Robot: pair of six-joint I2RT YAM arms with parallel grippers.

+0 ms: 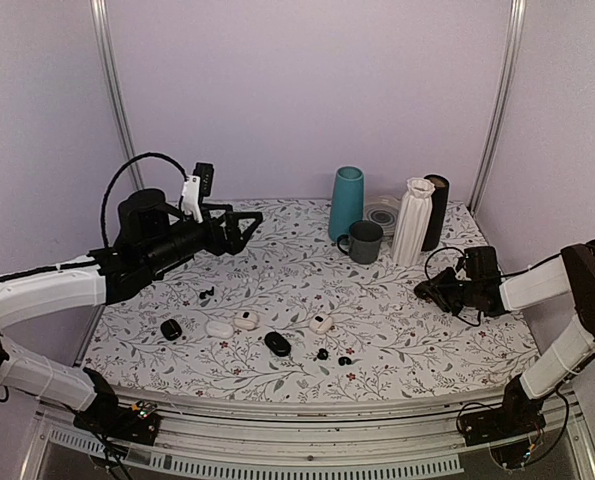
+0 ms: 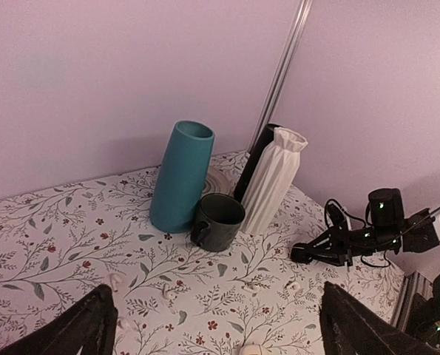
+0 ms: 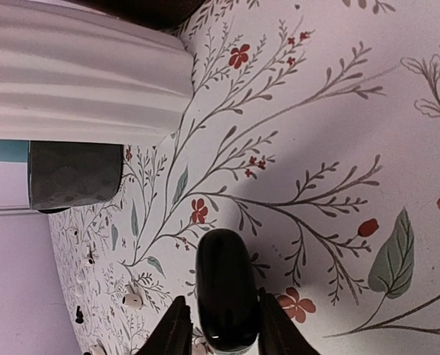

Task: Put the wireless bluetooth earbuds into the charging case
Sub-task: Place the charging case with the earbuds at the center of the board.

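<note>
A glossy black oval charging case [image 3: 225,288] lies between the fingers of my right gripper [image 3: 220,314] low over the table at the right [image 1: 424,290]. The jaws stand slightly apart from it, with a thin gap on the left side. Two tiny black earbuds [image 1: 322,354] [image 1: 345,360] lie near the front middle of the table. Another black case [image 1: 277,344] lies just left of them. My left gripper [image 1: 247,225] hangs raised over the back left of the table, its fingers [image 2: 94,322] wide open and holding nothing.
A teal vase [image 1: 346,203], dark mug [image 1: 363,242], white ribbed vase [image 1: 413,222] and black cylinder [image 1: 437,210] stand at the back. White cases [image 1: 219,328] [image 1: 245,321] [image 1: 321,324], a black case [image 1: 171,329] and small white earbuds [image 3: 133,299] are scattered about.
</note>
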